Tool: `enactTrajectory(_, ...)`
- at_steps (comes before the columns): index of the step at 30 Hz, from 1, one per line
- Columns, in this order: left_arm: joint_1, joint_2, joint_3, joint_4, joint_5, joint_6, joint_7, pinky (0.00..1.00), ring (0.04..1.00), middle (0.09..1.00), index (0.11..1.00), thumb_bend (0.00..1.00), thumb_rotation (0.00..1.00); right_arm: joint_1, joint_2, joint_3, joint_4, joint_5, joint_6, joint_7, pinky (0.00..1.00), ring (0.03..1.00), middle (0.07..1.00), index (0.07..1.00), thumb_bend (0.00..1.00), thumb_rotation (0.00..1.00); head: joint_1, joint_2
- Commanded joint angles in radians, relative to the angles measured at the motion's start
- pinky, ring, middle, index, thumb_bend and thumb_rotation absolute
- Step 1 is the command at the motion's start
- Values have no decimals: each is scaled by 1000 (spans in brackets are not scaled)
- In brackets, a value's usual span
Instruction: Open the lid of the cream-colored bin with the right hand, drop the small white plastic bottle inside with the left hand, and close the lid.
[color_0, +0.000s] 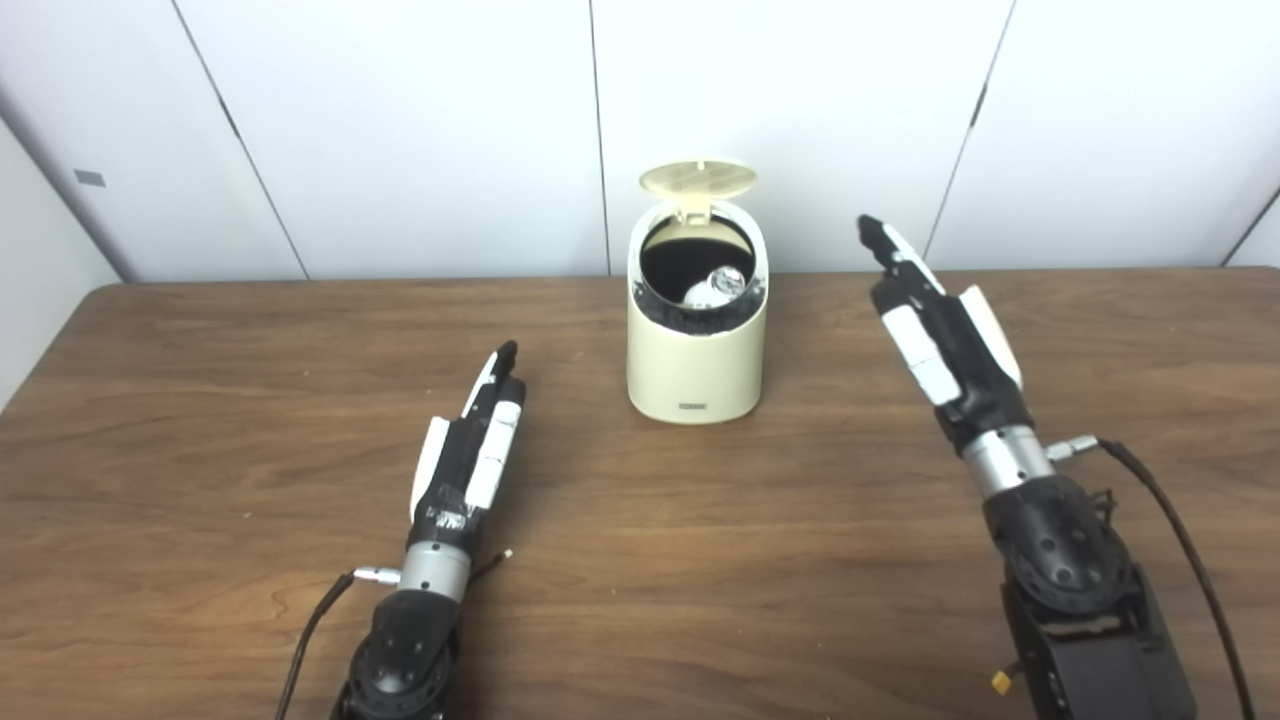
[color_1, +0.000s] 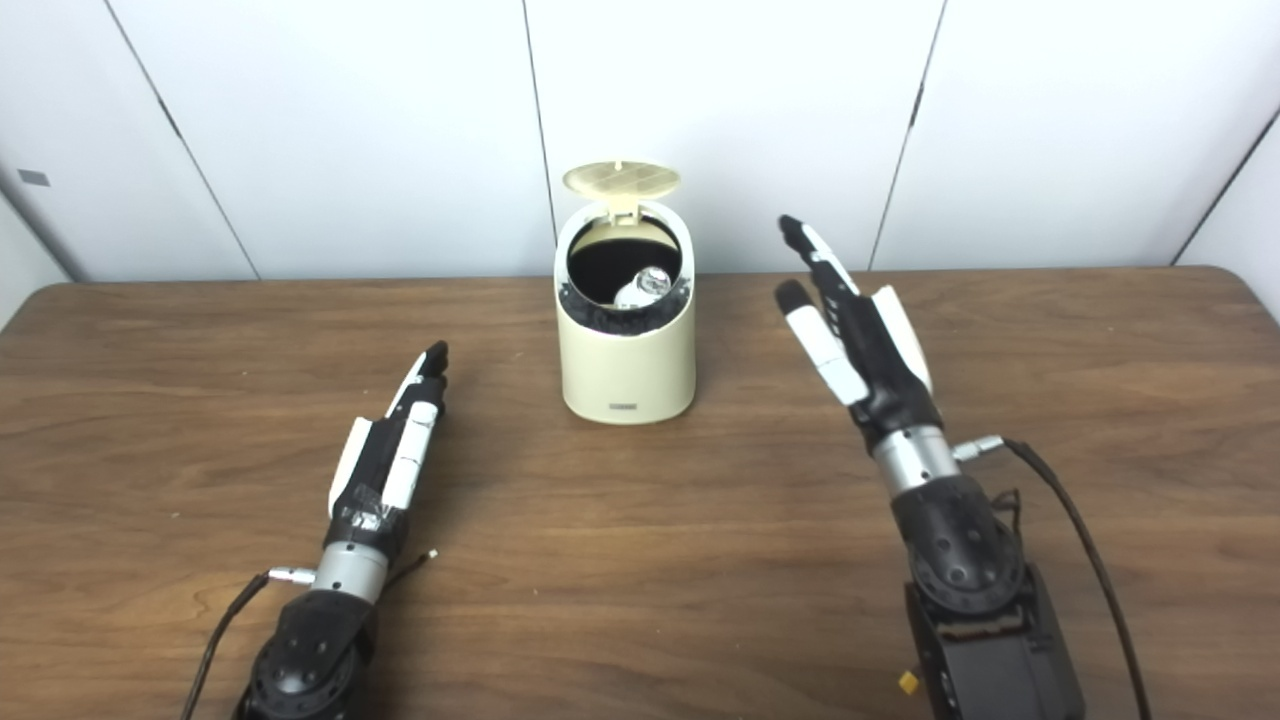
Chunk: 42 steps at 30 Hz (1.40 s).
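The bin (color_0: 697, 340) stands upright on the table (color_0: 640, 560), toward the far edge and close to the white wall (color_0: 400, 130) panels behind it. Its lid (color_0: 698, 179) is swung up and back on the rear hinge, standing nearly on edge above the opening, with its ribbed underside facing the cameras. The mouth of the bin is dark inside, lined with what looks like a black bag folded over the rim. The bottle (color_0: 718, 287) lies inside, toward the right of the opening, with only its pale upper part and a shiny end showing (the rest is hidden by the bin's front wall).

The left hand (color_0: 472, 450) lies low over the table, left of the bin and nearer the cameras, well apart from it. Its fingers are straight and pressed together, pointing up toward the bin, and it holds nothing. A thin cable (color_0: 315, 625) trails from its wrist toward the bottom edge.

The right hand (color_1: 850, 335) is raised above the table to the right of the bin, near it but not touching. Its fingers are stretched out and a little spread, tips aimed up and left toward the level of the lid, thumb set off to the side; it too is empty. A black cable (color_1: 1075, 545) loops from its wrist down the right side.
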Motion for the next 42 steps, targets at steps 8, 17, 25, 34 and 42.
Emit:
enactTrajectory(8,13,-19,-2,5,4,-36,25,1000,1000,1000,1000,630,1000,-200,-32,46,-14,-110,31,20,837,912,939,915,599,1000,-15,6)
enactTrajectory(17,20,-30,-6,-3,-2,-26,37,1000,1000,1000,1000,646,1000,-324,-41,94,60,-155,82,69,884,928,927,890,630,1000,-13,6)
enactTrajectory(25,18,-28,-14,-8,3,-21,35,1000,1000,1000,1000,641,1000,-383,-36,146,122,-243,86,70,949,978,940,857,623,1000,-14,6)
enactTrajectory(34,19,-35,-17,-21,9,-1,40,1000,1000,1000,1000,651,1000,-401,-57,179,143,-300,68,90,992,1000,985,768,643,1000,-12,7)
enactTrajectory(42,12,-37,-15,-4,5,-8,44,1000,1000,1000,1000,659,1000,-385,-71,183,128,-316,66,104,1000,1000,980,605,653,1000,-10,8)
